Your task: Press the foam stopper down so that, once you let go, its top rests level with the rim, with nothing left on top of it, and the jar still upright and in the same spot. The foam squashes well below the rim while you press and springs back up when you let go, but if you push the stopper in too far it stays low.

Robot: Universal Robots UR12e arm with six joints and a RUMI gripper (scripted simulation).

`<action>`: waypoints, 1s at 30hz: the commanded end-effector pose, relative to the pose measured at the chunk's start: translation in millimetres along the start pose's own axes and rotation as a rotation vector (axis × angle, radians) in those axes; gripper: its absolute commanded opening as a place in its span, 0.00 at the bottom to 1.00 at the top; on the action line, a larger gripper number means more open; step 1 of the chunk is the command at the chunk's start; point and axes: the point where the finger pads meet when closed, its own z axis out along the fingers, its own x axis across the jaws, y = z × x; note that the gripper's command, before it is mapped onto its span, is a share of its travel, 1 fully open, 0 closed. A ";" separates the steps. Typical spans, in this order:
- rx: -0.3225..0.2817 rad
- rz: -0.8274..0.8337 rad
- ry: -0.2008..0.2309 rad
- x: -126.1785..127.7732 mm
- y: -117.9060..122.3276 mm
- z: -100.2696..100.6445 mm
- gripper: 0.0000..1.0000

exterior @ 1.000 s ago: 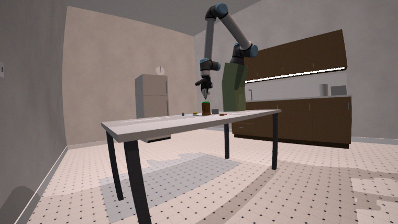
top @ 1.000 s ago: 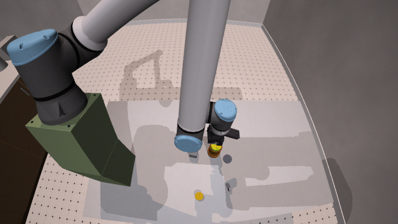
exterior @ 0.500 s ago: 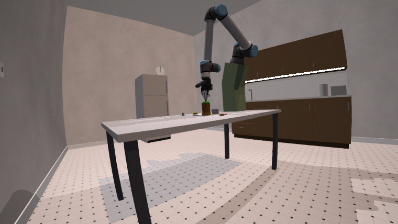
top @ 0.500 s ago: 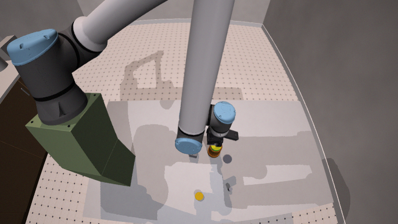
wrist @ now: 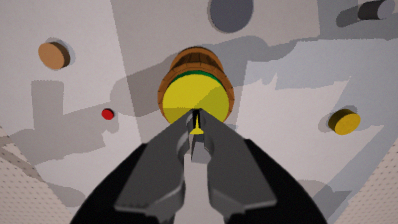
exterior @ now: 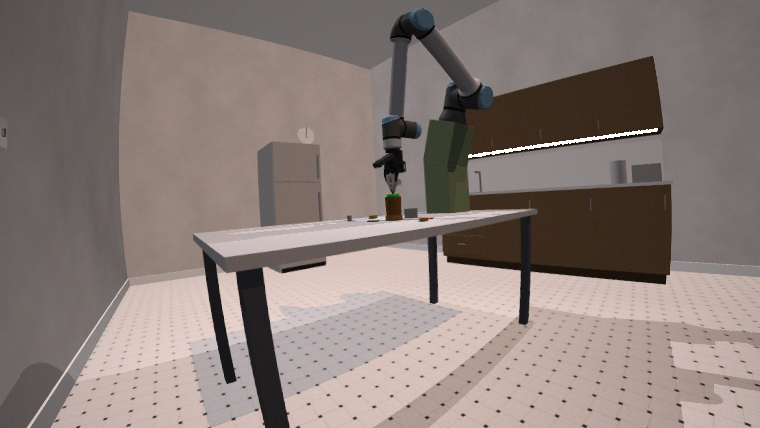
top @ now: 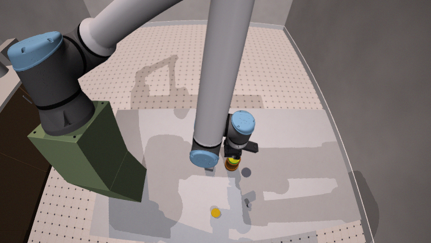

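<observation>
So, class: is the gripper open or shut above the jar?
Shut, holding nothing: in the wrist view the gripper has its fingers pressed together, pointing at the yellow foam stopper.

Arm over jar, top view.
Gripper closed, directly above brown jar; yellow stopper partly visible; yellow disc nearer.

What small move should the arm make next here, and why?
Probably a slow, short push straight down. The shut gripper holds nothing and sits centred just above the yellow stopper, whose top shows at the mouth of the upright jar. Going gently should help avoid sinking it too far.
</observation>
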 end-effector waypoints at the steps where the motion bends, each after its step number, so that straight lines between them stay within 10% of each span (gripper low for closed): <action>1: 0.004 -0.002 0.000 -1.1 -2.7 3.1 0.00; 30: 0.004 -0.002 0.000 -1.0 -2.7 17.2 0.00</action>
